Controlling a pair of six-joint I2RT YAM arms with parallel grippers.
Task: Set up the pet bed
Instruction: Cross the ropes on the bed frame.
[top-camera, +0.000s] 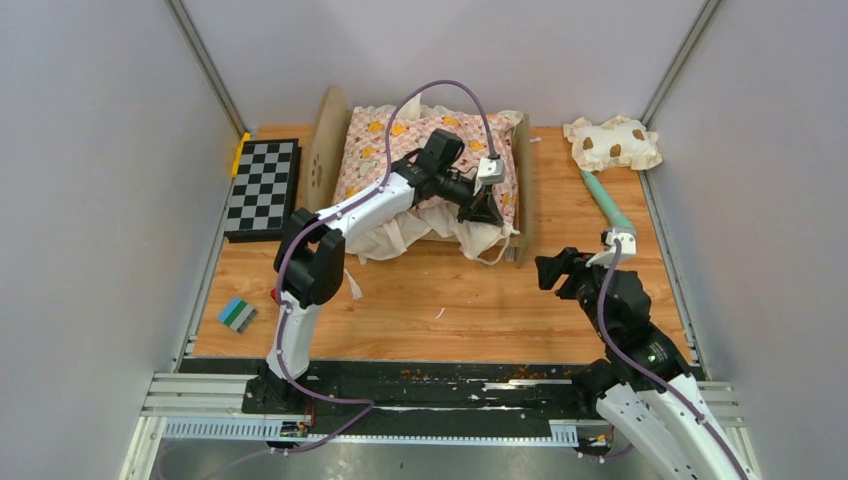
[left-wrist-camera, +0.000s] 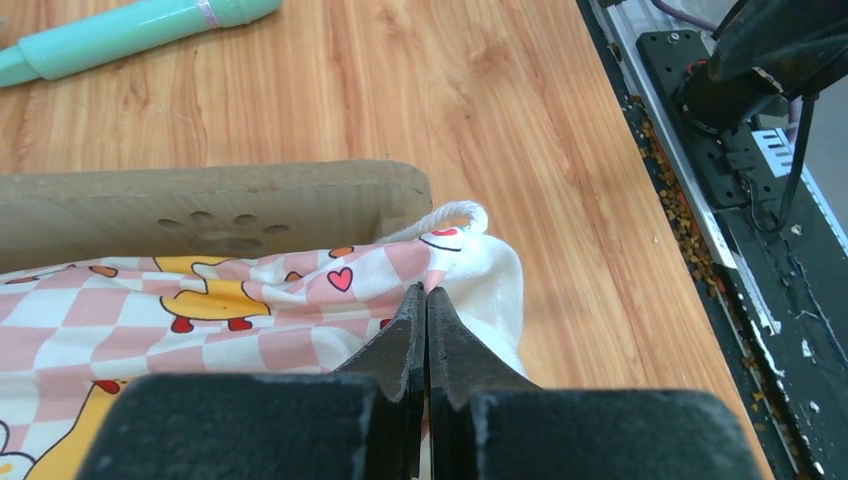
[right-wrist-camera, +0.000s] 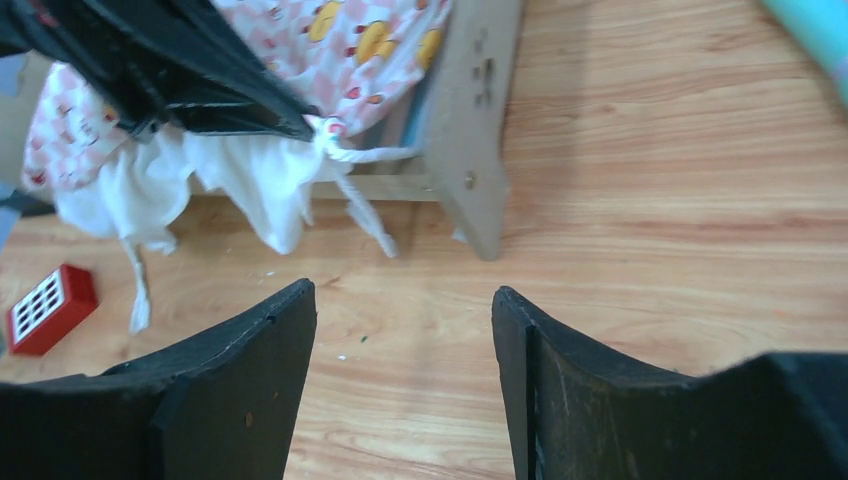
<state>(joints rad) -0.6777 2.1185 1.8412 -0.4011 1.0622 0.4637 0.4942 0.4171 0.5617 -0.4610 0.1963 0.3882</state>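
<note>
Two arms are being seen over a wooden table (top-camera: 450, 300), on which everything is being supported. Toward the far side, at the middle of the table, the pet bed (top-camera: 325, 135) is being kept upright on its light-wood frame, one end board facing left and the other right. Its base is being covered almost wholly by a pink checkered cushion (top-camera: 400, 150), whose white ruffle is being let spill over the near rail. Left of the bed, near the table's edge, a black-and-white checkerboard (top-camera: 262, 185) is being kept flat. A cream brown-spotted pillow (top-camera: 612, 142) is being left at the far right corner, with a teal tube (top-camera: 603, 200) lying just in front of it. The cushion's near right corner is being pinched by the left gripper (left-wrist-camera: 427, 292), its jaws pressed together on the fabric. The right gripper (right-wrist-camera: 405, 295) is being held wide apart above bare wood, near the right end board, with nothing between its fingers. A small green-and-blue block (top-camera: 237, 314) is being left near the front left edge.
</note>
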